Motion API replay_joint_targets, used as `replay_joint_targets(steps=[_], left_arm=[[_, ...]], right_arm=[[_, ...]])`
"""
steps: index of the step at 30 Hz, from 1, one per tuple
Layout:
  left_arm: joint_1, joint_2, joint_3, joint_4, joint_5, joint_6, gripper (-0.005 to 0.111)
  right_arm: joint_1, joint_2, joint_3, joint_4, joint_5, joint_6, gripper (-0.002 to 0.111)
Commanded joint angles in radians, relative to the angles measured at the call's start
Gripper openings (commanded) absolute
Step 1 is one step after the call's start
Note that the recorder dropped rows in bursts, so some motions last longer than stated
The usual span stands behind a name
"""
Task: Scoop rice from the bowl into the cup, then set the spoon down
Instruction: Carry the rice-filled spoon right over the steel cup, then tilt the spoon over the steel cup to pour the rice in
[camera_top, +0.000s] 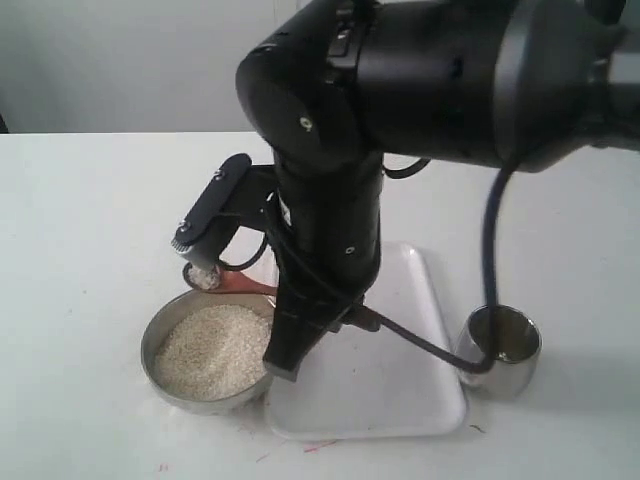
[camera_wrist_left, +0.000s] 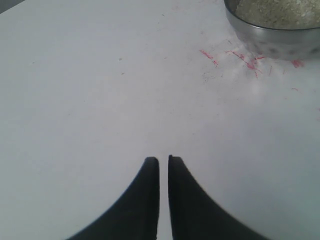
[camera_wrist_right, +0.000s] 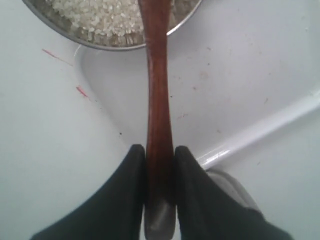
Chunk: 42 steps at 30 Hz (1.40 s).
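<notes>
Gripping the spoon (camera_wrist_right: 159, 100) at the end of its handle: right gripper (camera_wrist_right: 159, 150), clenched, one finger on each side of the wood. Handle runs out over a white tray (camera_wrist_right: 225, 85) to the bowl (camera_wrist_right: 100, 42).

Exterior view: spoon's oval end sits above the far rim of the bowl, heaped with grains. Bowl is near left on the white table (camera_top: 80, 220), well filled with rice (camera_top: 212, 350). Tray lies just right of the bowl, touching or almost touching it. Cup (camera_top: 505, 345) stands right of the tray, well apart from the bowl.

Obstructions: black arm (camera_top: 325, 230) hangs over the middle of the scene. It hides most of the spoon handle, the clamping fingers, the bowl's right rim and part of the tray. A black cable (camera_top: 420, 345) trails from the arm across the tray and curls against the cup's near-left side. Cup's inside is dark; contents cannot be made out.

Left gripper (camera_wrist_left: 163, 160): closed to a thin slit, nothing between the fingers, over bare table. Bowl is nearby, with red marks (camera_wrist_left: 240, 56) on the table beside its base.
</notes>
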Motion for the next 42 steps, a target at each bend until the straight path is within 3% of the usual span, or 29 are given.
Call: replay_joint_targets(steps=[1,12,22,42], left_arm=[[-0.007,0.000,0.009,-0.006,0.048,-0.005,0.014],[-0.007,0.000,0.009,-0.006,0.048,-0.005,0.014],[-0.007,0.000,0.009,-0.006,0.048,-0.005,0.014],[-0.007,0.000,0.009,-0.006,0.048,-0.005,0.014]], right_arm=[[-0.008,-0.108,0.081,-0.037,0.004,0.108,0.000],[-0.179,-0.389,0.297,-0.036,0.004,0.129,0.000],[-0.258,-0.513,0.487,-0.108,0.004,0.121,0.000],[-0.279,-0.663,0.733,-0.260,0.004,0.177,0.000]])
